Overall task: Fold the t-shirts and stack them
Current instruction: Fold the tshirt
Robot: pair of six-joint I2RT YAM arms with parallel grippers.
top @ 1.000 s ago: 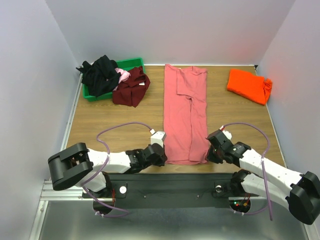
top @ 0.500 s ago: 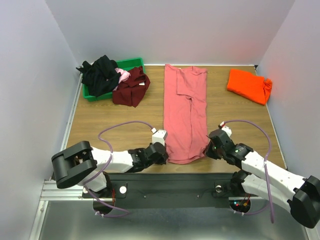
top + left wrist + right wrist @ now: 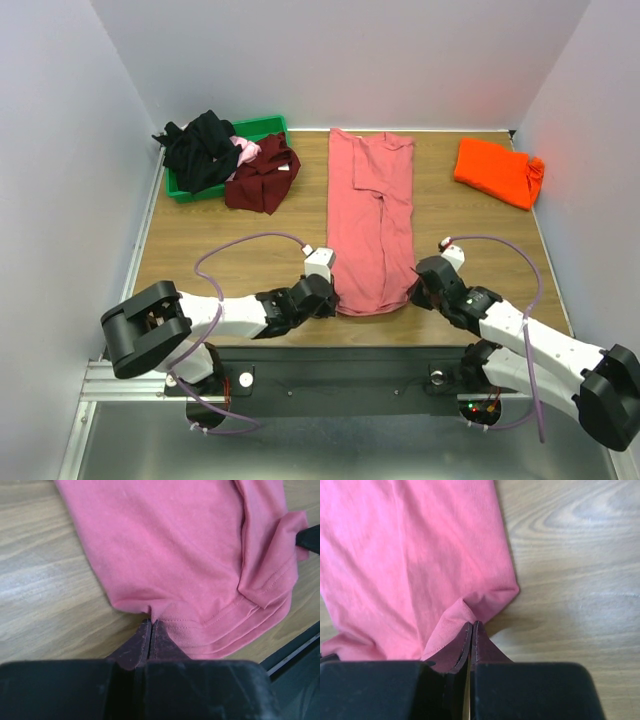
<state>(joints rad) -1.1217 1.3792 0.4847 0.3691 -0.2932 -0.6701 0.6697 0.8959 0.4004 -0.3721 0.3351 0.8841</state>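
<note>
A salmon-pink t-shirt [image 3: 368, 215], folded into a long strip, lies down the middle of the wooden table. My left gripper [image 3: 328, 297] is shut on its near left hem corner [image 3: 165, 611]. My right gripper [image 3: 413, 291] is shut on its near right hem corner [image 3: 470, 611]. The near hem is lifted and bunched between them. A folded bright orange t-shirt [image 3: 497, 171] lies at the far right. A dark maroon t-shirt [image 3: 262, 177], a black one [image 3: 200, 148] and a light pink one [image 3: 245, 149] are heaped at the far left.
A green plastic bin [image 3: 262, 127] stands at the far left under the heap. White walls close in the table on three sides. A black rail [image 3: 295, 650] runs along the near table edge, a little in front of the shirt's hem.
Both grippers have moved away from the near edge with the shirt's hem in them. The hem has come up off the table edge and the strip is now shorter.
</note>
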